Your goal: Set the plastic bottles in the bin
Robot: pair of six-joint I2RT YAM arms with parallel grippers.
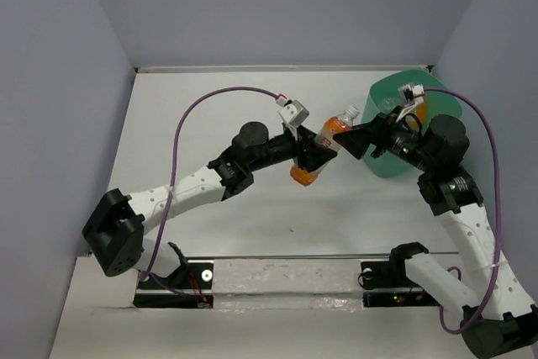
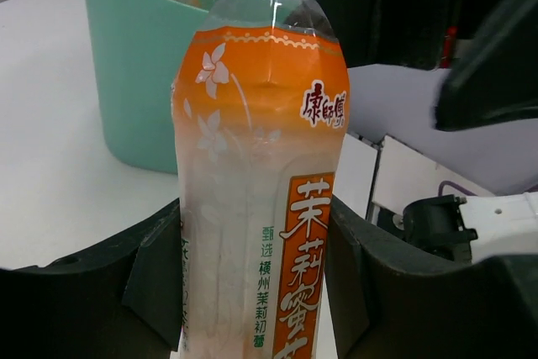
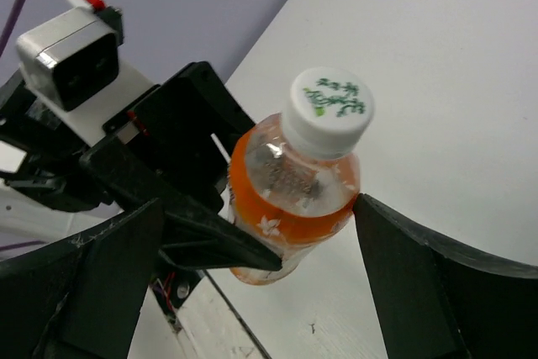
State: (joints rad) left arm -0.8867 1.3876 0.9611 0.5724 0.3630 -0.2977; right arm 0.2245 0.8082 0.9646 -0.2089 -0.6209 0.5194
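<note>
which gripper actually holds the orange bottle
The left gripper: shut on the body of the orange bottle. The right gripper stands wide open either side of it.

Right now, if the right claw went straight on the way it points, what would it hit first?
The right gripper would probably meet the orange bottle in the left gripper, cap first.

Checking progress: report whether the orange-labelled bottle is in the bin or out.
Out: the left gripper clamps the orange bottle beside the bin, not inside it.
</note>
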